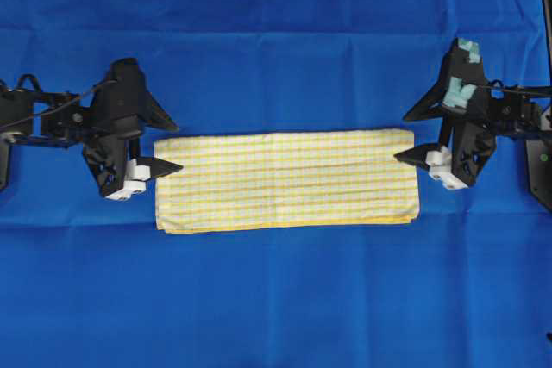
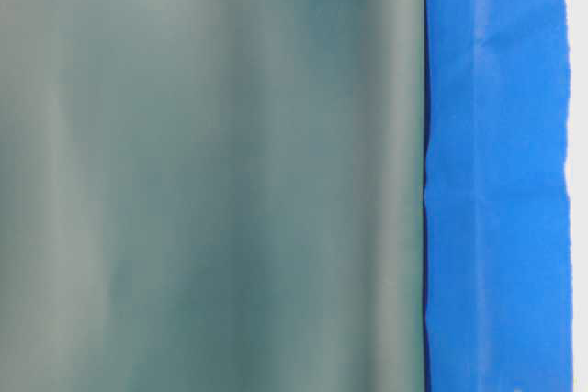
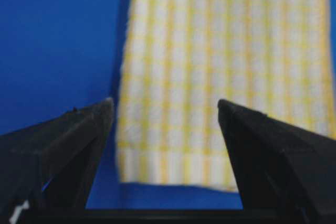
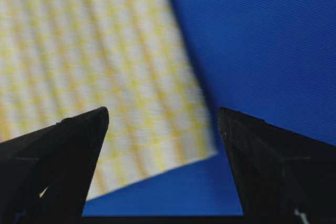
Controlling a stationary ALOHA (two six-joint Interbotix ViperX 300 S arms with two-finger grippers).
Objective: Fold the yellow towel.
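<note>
**Towel lay folded in a long strip, both grippers free**

A plain blue table cloth (image 1: 276, 299) covered the whole work surface, with a few soft creases in it. The table-level view showed only a blurred grey-green sheet and a strip of blue, so it gave nothing useful.

In the middle of the surface lay the yellow towel (image 1: 285, 180), flat, as a long narrow rectangle running from left to right. Along its near edge and at its right end, layers seemed to lie one over another, so at least one lengthwise fold looked already made.

The left gripper (image 1: 166, 144) stood at the left short end, and the right gripper (image 1: 412, 138) at the right short end. The fingers of both were spread wide and pinched nothing; in the wrist views the towel lay under the open fingers, not between them.

In my judgement, one fold was finished and released. Probably a fold across the length was left, to bring one short end over the other.
</note>
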